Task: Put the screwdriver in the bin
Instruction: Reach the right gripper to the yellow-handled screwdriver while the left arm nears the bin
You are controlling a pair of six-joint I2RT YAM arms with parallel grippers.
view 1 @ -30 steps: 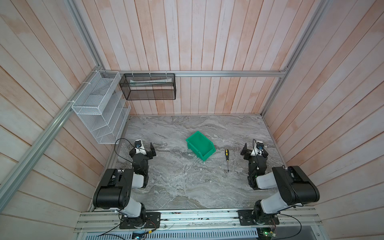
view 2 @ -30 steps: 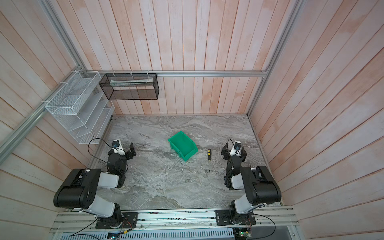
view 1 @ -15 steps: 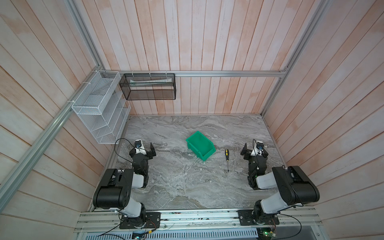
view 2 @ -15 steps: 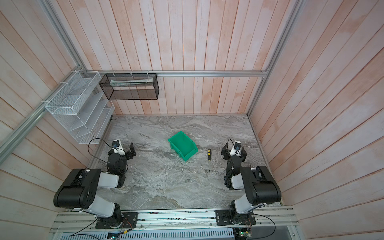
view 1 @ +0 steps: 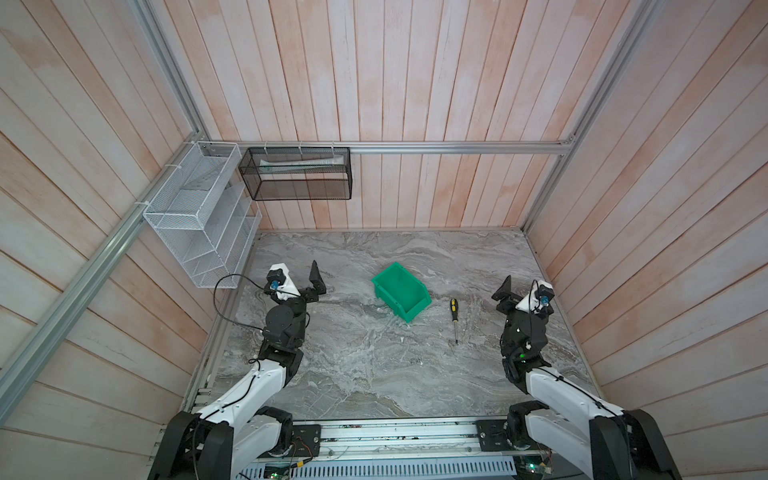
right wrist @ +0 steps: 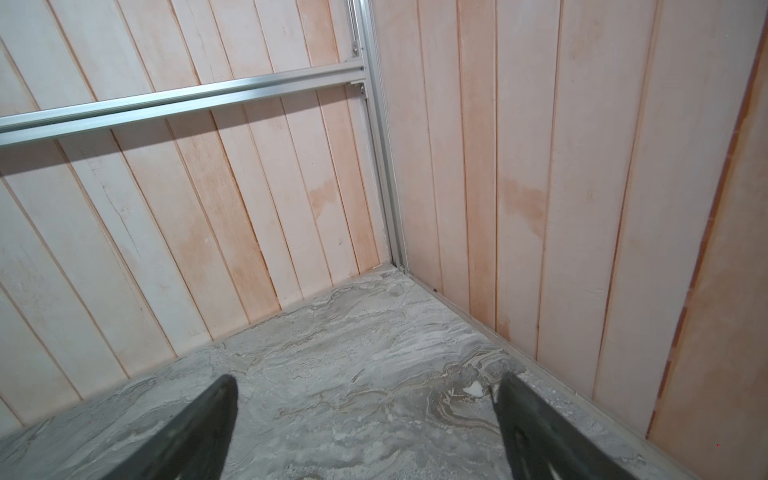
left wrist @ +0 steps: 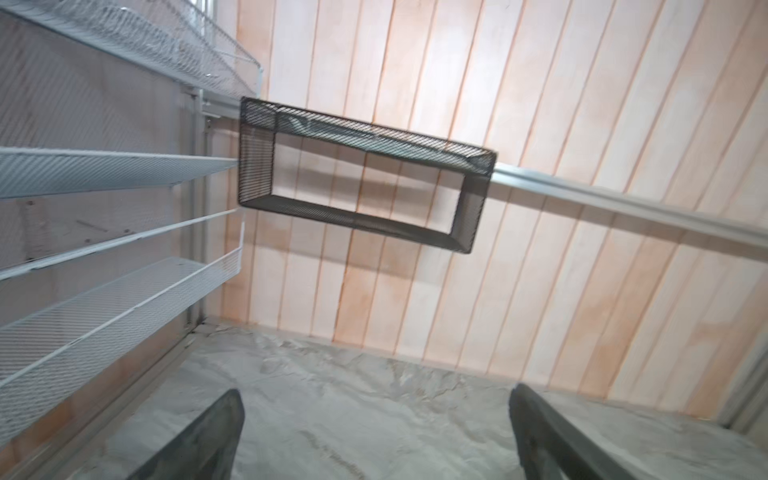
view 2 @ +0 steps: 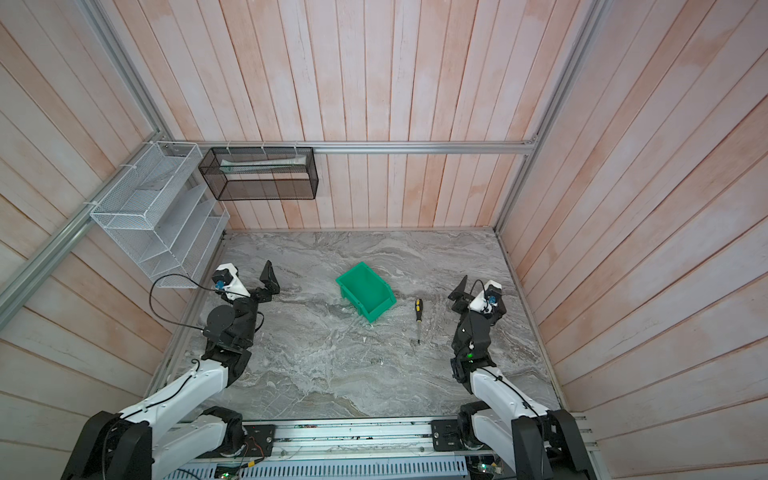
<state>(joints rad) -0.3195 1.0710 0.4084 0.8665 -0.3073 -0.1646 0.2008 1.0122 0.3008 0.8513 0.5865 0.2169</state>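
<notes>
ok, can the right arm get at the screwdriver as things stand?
Probably yes: the screwdriver lies flat between the bin and the right tool, which is open and empty; nothing stands in between.

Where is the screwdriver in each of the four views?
In a top view: the screwdriver lies right of the bin, apart from it.
In a top view: the screwdriver lies right of the bin.
Left wrist: not in it.
Right wrist: not in it.
Shared landmark: the back-wall rail.
</notes>
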